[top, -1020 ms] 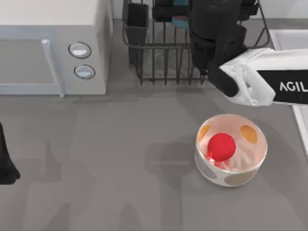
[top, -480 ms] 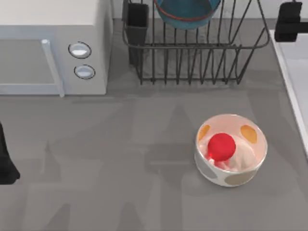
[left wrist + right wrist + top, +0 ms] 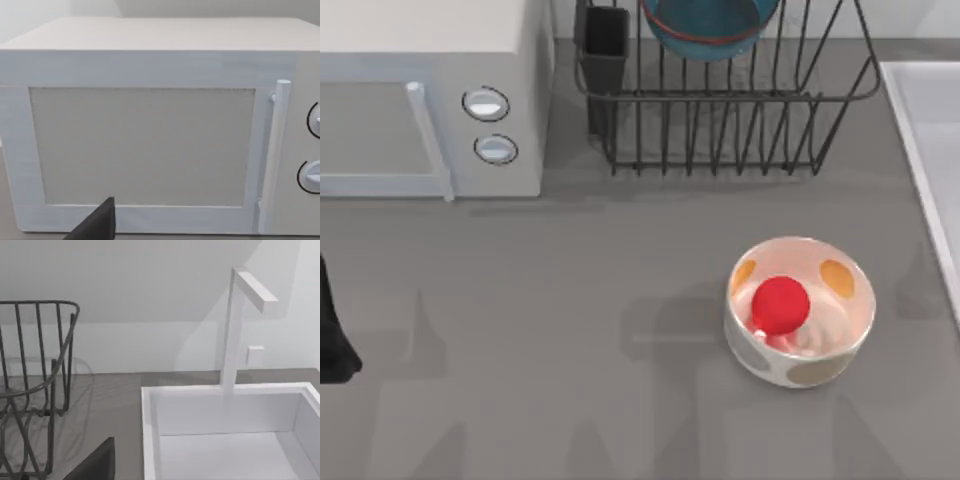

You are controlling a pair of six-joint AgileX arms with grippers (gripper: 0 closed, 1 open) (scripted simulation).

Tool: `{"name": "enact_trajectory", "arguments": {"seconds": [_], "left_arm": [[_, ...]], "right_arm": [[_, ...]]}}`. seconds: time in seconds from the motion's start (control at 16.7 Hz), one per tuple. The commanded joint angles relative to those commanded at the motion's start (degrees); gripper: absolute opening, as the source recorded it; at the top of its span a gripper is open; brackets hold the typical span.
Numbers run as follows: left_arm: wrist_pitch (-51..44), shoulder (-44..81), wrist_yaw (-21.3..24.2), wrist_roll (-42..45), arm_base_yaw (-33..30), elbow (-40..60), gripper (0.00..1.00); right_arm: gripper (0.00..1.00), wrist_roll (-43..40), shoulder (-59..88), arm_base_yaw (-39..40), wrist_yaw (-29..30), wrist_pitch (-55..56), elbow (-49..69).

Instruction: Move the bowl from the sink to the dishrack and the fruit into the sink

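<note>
Now you see the bowl (image 3: 708, 25) in the dishrack (image 3: 740, 130), the fruit (image 3: 780, 304) in the white spotted bowl (image 3: 800, 310) left of the sink (image 3: 920, 110), left arm (image 3: 332, 330) parked at table's left edge, jaw state unclear.

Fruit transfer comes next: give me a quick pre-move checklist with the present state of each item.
1. Bowl seated in the dishrack: ok, it sits among the upright bars at the top view's upper edge.
2. Fruit reachable from above: ok, it lies uncovered inside the white spotted bowl.
3. Sink free to receive the fruit: ok for the part the right wrist view shows; the basin floor farther down is out of frame.
4. Path from white spotted bowl to sink: ok, bare table between them.
5. Right gripper ready to grasp: cannot tell.
6. Left arm out of the way: ok, it faces the microwave at the table's left.
</note>
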Motion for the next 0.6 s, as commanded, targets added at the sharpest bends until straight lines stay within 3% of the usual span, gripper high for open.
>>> {"name": "enact_trajectory", "arguments": {"seconds": [0.3, 0.6], "left_arm": [[0.0, 0.0, 0.0, 0.0, 0.0, 0.0, 1.0], [0.0, 0.0, 0.0, 0.0, 0.0, 0.0, 1.0]], "right_arm": [[1.0, -0.43, -19.97, -3.12, -6.11, -2.17, -13.49], [1.0, -0.66, -25.74, -3.42, -7.87, -1.9, -17.67]]}}
